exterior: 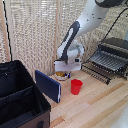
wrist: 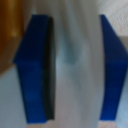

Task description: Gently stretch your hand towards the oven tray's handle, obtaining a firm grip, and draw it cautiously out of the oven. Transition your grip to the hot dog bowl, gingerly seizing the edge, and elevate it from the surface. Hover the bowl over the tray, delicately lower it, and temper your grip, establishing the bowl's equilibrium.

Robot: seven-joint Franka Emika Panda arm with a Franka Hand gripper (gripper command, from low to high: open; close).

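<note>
Nearest the camera, a big black case sat at the desk's front corner on the exterior view's left, cut off by the picture's edge. A blue flat panel leaned against its side. Just beyond stood a red cup on the pale wood.

Behind the panel, the hot dog bowl showed its white front and yellow food; the arm's gripper hung directly over it and hid the rest. In the blurred wrist view the blue fingers stood apart with pale, soft-edged white between them, probably the bowl's rim; whether they touched it could not be told.

Farther back, toward the desk's far edge on the exterior view's right, the oven tray stuck out from the oven, its handle a thin bar hard to make out.
</note>
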